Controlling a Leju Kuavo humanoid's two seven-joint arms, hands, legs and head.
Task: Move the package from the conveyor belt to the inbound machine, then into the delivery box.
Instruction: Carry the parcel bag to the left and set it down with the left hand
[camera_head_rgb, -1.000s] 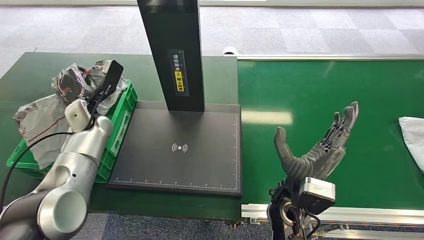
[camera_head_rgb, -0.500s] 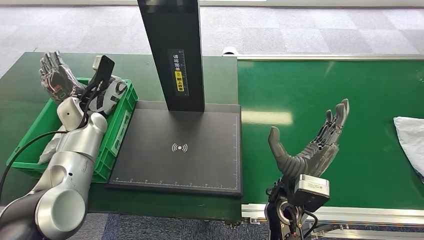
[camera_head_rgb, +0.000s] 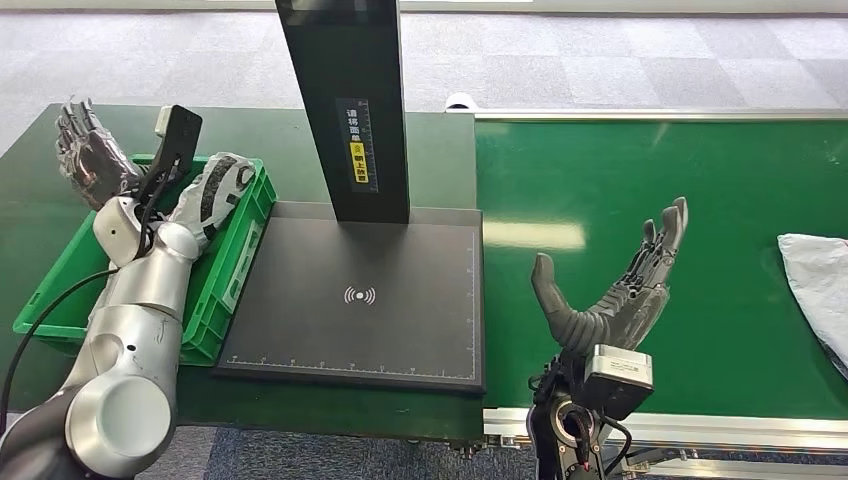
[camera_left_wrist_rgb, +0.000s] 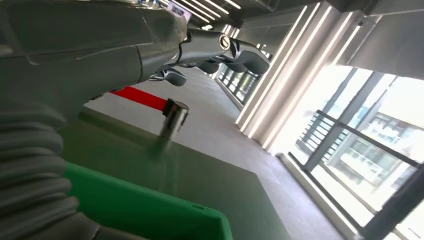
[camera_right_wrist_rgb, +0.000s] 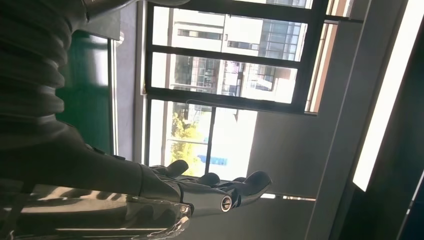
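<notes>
My left hand (camera_head_rgb: 90, 160) is open, fingers spread and holding nothing, raised over the far left corner of the green delivery crate (camera_head_rgb: 228, 285). A white-and-black package (camera_head_rgb: 215, 188) lies in the crate beside my left forearm. In the left wrist view the left hand (camera_left_wrist_rgb: 200, 47) reaches past the crate's rim (camera_left_wrist_rgb: 150, 210) with straight fingers. My right hand (camera_head_rgb: 615, 290) is open, palm up, above the green conveyor belt (camera_head_rgb: 640, 170). A white package (camera_head_rgb: 815, 285) lies on the belt at the right edge, well clear of that hand. The right hand (camera_right_wrist_rgb: 200, 192) is empty.
The inbound machine's black scan plate (camera_head_rgb: 355, 330) sits between crate and belt, with its black pillar (camera_head_rgb: 345, 100) rising at the back. A dark green table (camera_head_rgb: 40, 140) carries the crate. Grey carpet floor lies beyond.
My left hand let go of the grey bag over the crate and rose a little. The white package on the belt came further into view. The right hand sank slightly.
</notes>
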